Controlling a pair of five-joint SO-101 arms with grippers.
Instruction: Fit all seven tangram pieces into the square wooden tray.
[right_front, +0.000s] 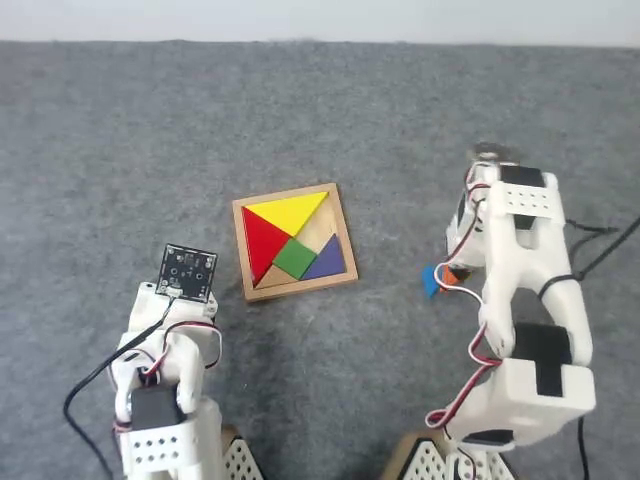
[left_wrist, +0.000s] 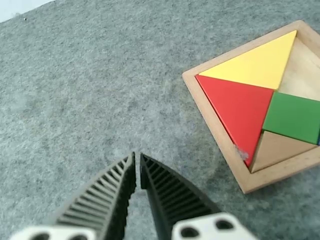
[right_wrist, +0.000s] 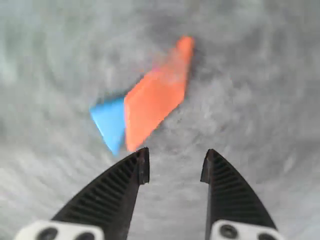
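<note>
Progress: 5 of 7 pcs are seated in the tray (right_front: 284, 194): yellow triangle (right_front: 288, 211), red triangle (right_front: 262, 242), green square (right_front: 294, 258), purple triangle (right_front: 328, 263), small brown triangle. The task is judged a bit past halfway.
Gaps: bare wood is left betw. yellow and purple at the tray's right side in the high view.
Left to do: 2 pcs by count. Two are seen loose on the bench (right_front: 120, 130): orange parallelogram (right_wrist: 157, 95) and blue piece (right_wrist: 111, 122), touching, w/ orange apparently lapped over blue's edge.
Loose pcs vs tray: well apart from it, close against the right arm (right_front: 520, 280).
Right gripper (right_wrist: 174, 167): jaws are spread and nothing is held. The orange pc lies just ahead of the tips, the blue pc ahead of one finger.
Left gripper (left_wrist: 138, 159): fingers are pressed together, empty. The tray lies near, off to one side, untouched.
Next (judged): the orange pc is likely taken first, since it seems uppermost.
</note>
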